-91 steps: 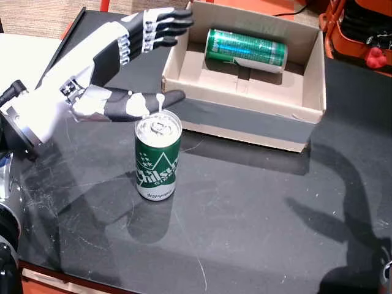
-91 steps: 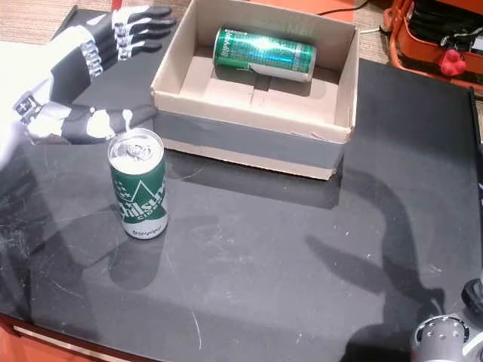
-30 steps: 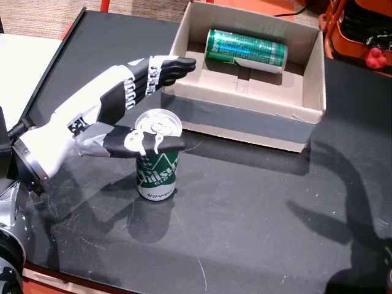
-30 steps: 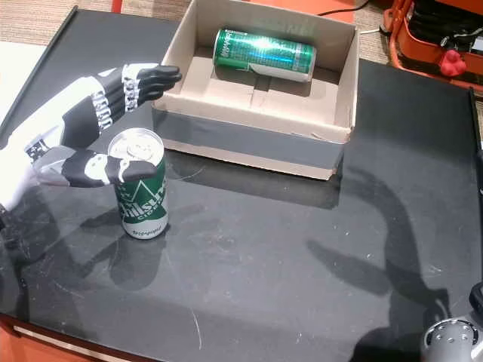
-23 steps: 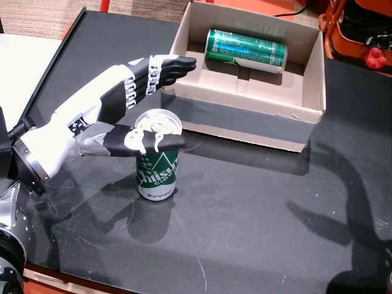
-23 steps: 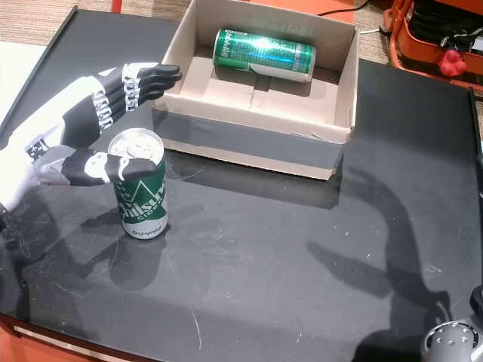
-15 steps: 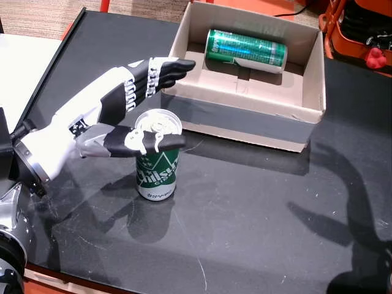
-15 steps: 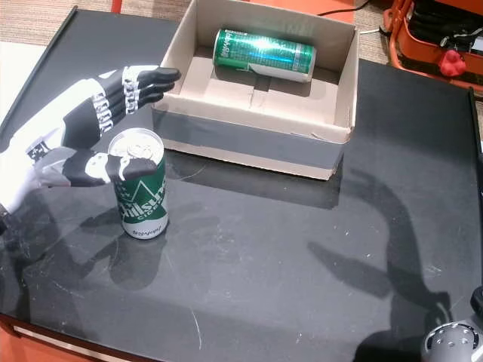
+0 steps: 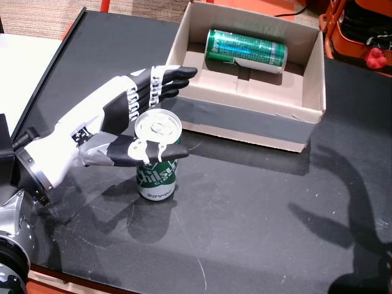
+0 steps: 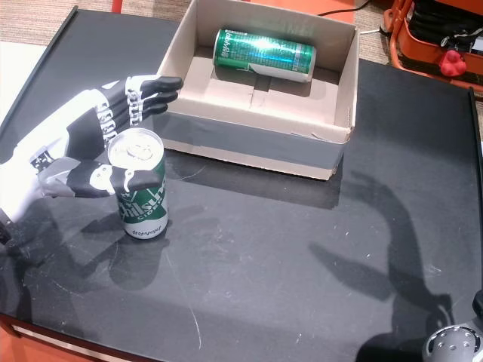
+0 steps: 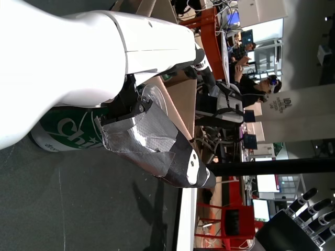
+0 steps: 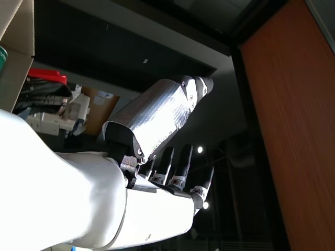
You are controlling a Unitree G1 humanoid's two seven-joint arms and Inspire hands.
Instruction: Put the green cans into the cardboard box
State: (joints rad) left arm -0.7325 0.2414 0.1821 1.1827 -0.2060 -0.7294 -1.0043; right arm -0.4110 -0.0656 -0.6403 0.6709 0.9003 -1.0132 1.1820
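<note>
Head views both showed the left hand (image 9: pixel 116 125) spread around an upright green can (image 9: pixel 157 156) standing on the black table (image 9: pixel 257 208). The thumb (image 9: pixel 144 152) lay across the can's near side just below the rim, and the four fingers (image 9: pixel 160 82) reached straight past its far side toward the cardboard box (image 9: pixel 251 119). The fingers were wide apart from the thumb and not curled, so the hand bracketed the can without gripping it; whether the thumb touched the can's wall could not be settled. In a head view the same can (image 10: pixel 140 196) stood left of the table's middle, near the box's near left corner but clear of it, with the left hand (image 10: pixel 79 143) coming in from the left edge.

A second green can (image 9: pixel 246 49) lay on its side inside the box, against the far wall. The box (image 10: pixel 249 139) sat on the far part of the table, its top open.

The left wrist view showed the thumb (image 11: pixel 157 144) held out from the palm, with the green can (image 11: pixel 68 128) partly hidden behind the hand.

The right wrist view showed the right hand (image 12: pixel 141 172) raised against a dark ceiling, its fingers (image 12: pixel 180 167) straight and spread and the thumb held away from them, holding nothing. That hand did not appear over the table in either head view.
</note>
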